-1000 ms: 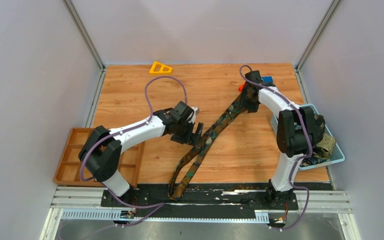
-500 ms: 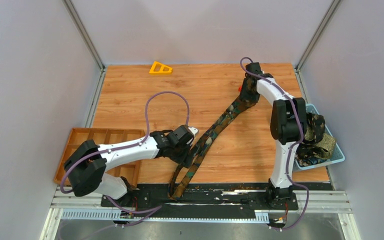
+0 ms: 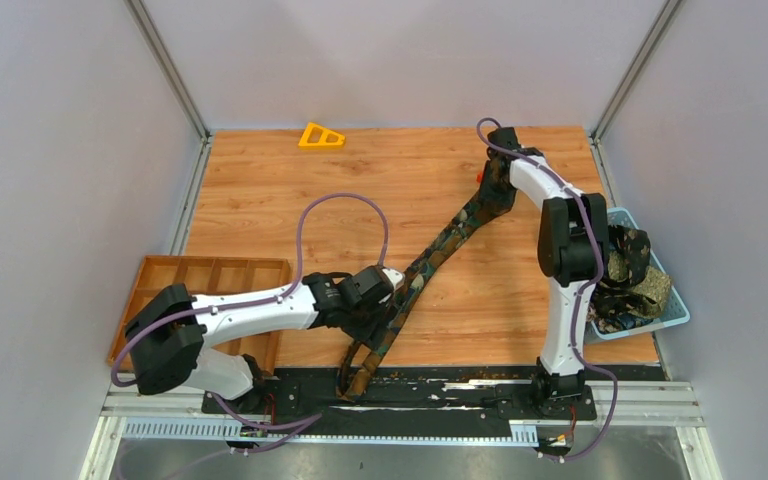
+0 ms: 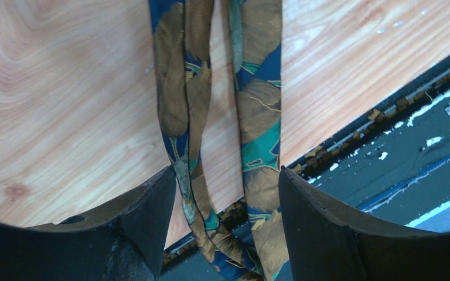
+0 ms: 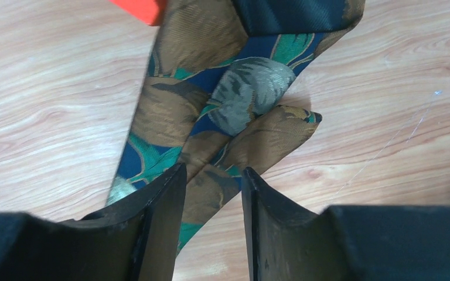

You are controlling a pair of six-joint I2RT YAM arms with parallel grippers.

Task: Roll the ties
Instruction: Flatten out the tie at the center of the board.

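Observation:
One patterned tie [image 3: 440,240] lies folded double, running diagonally from far right to the table's near edge, where its fold hangs over the black rail. My left gripper [image 3: 385,312] is low over it near that fold. In the left wrist view the jaws [image 4: 227,172] are open, with both strands of the tie [image 4: 258,117] between them. My right gripper [image 3: 495,185] is at the tie's far ends. In the right wrist view its jaws [image 5: 212,171] stand narrowly apart over the tie's ends [image 5: 234,99], which lie flat on the wood.
A blue basket [image 3: 665,318] at the right edge holds more ties [image 3: 630,275]. A wooden divided tray [image 3: 200,285] sits at the left near edge. An orange triangle toy [image 3: 320,135] lies at the back. A red block [image 5: 137,9] touches the tie's far end.
My left arm has swung toward the near edge and lowered, following the tie down toward its fold. My right gripper has stayed at the far ends, shifting only slightly.

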